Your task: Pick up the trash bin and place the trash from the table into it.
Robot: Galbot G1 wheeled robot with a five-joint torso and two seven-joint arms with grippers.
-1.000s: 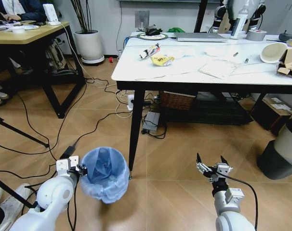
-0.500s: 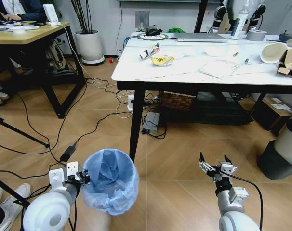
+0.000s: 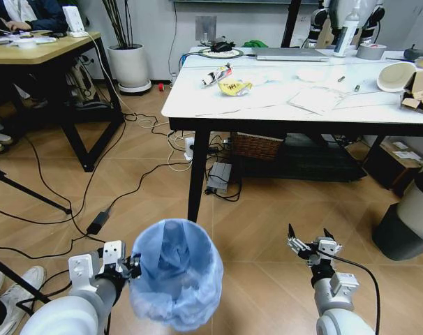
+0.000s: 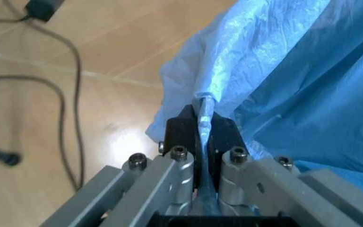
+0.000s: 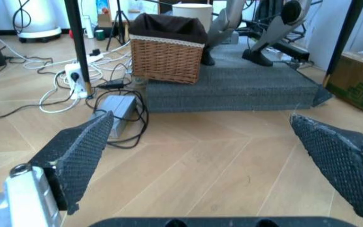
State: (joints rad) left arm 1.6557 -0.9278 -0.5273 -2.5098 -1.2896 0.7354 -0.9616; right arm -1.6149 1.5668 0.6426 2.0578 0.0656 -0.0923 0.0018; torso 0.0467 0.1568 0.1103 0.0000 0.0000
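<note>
While left gripper (image 3: 128, 264) clamps rim of trash bin (image 3: 175, 273), bin hangs low beside robot; pick-up step in hand. Right gripper (image 3: 310, 246) spread, empty, over floor. Next: carry bin toward table (image 3: 267, 106), reach yellow wrapper (image 3: 234, 87).

Trash bin (image 3: 175, 276) bottom edge just in view

Bright, even indoor light; soft glare on the table (image 3: 302, 105), claw close-up blurred
</note>
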